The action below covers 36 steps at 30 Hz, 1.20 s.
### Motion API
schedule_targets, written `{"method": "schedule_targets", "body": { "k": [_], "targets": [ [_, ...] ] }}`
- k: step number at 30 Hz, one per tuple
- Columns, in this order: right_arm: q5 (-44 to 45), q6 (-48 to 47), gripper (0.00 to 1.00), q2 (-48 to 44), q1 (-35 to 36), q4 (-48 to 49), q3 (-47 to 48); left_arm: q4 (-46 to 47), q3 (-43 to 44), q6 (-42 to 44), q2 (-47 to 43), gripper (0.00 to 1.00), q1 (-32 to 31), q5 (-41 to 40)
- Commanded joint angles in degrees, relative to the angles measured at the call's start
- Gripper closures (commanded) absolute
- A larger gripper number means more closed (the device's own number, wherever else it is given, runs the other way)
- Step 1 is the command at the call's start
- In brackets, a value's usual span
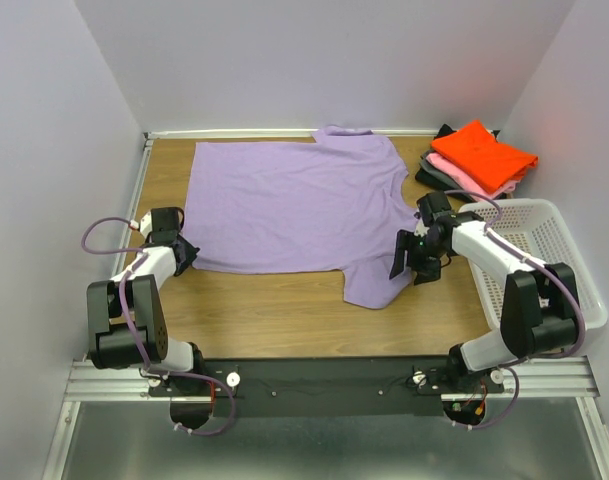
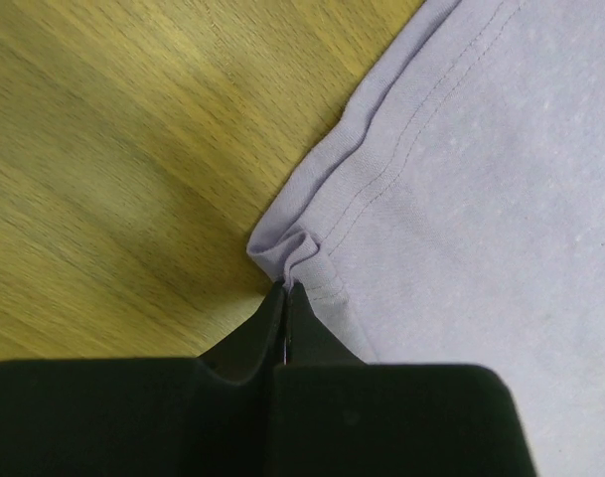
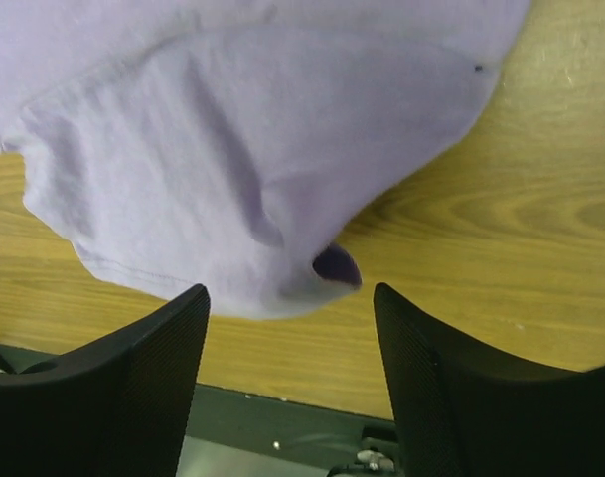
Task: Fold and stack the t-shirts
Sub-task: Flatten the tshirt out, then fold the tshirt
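**A:** Two grippers were on this job. How did each one stand?

**B:** My left gripper (image 2: pixel 285 290) was pressed together on the near hem corner of the lavender t-shirt (image 1: pixel 294 205), with only a small pinch of cloth between the tips. My right gripper (image 3: pixel 290 295) had its jaws apart above the near sleeve (image 3: pixel 262 179) and held nothing.

**A:** And where did the shirt lie?

**B:** It was spread flat on the counter (image 1: pixel 274 310), hem to the left and sleeves to the right. The near sleeve was a little rumpled.

**A:** What did the fold ask from you?

**B:** I judged that the right side needed a low grip on the sleeve edge, to match the left. After that both arms should lift together and evenly, or the cloth would twist. The left pinch was thin, so a hard pull could make it slip out.

**A:** Was anything in the way?

**B:** The white basket (image 1: pixel 569 235) stood just beside my right arm. The folded stack sat at the far right corner, near the shirt's shoulder: the orange-red t-shirt (image 1: pixel 489 152) on top of the pink t-shirt (image 1: pixel 456 176) and the dark grey t-shirt (image 1: pixel 431 180). I had to swing clear of both.
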Motion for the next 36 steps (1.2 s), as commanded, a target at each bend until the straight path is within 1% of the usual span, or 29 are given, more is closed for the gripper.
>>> {"method": "schedule_targets", "body": {
  "k": [1,5,8,12,15,19,21,25,27,31,36],
  "targets": [
    [0.22,-0.06,0.25,-1.43,0.14,8.13,-2.49,1.05,0.59,2.16,0.58,1.00,0.96,1.37],
    [-2.15,-2.17,0.23,-1.17,0.14,13.93,-3.11,1.14,1.20,3.13,1.36,1.00,1.40,1.90],
    [-3.82,-4.28,0.22,-0.99,0.14,15.08,-1.98,1.13,1.81,3.92,1.72,1.00,1.75,2.34],
    [-8.03,-5.86,0.22,-1.08,0.14,15.08,1.01,1.40,1.91,4.80,1.98,1.00,2.19,2.52],
    [-13.39,-5.96,0.21,-1.25,0.23,14.74,2.60,1.49,1.73,5.50,2.24,1.00,2.98,2.78],
    [-19.46,-6.66,0.21,-0.37,0.32,10.17,3.57,1.93,1.29,6.64,2.16,1.00,4.12,3.05],
    [-20.00,-6.57,0.21,-0.55,0.32,7.63,3.04,2.10,1.12,7.34,2.16,1.00,4.82,3.31],
    [-19.83,-5.69,0.21,-2.65,0.32,5.77,0.41,2.54,0.94,8.22,2.07,1.00,6.14,4.27],
    [-18.52,-4.91,0.21,-4.06,0.32,5.77,-1.88,3.33,0.68,8.40,2.16,1.00,6.41,5.06],
    [-15.88,-3.41,0.21,-3.89,0.32,5.86,-4.51,4.21,0.59,8.58,2.77,1.00,6.67,6.12],
    [-15.25,-3.93,0.21,-3.19,0.23,7.34,-6.63,5.35,0.76,9.19,3.12,1.00,6.85,7.26]
  ]
}}
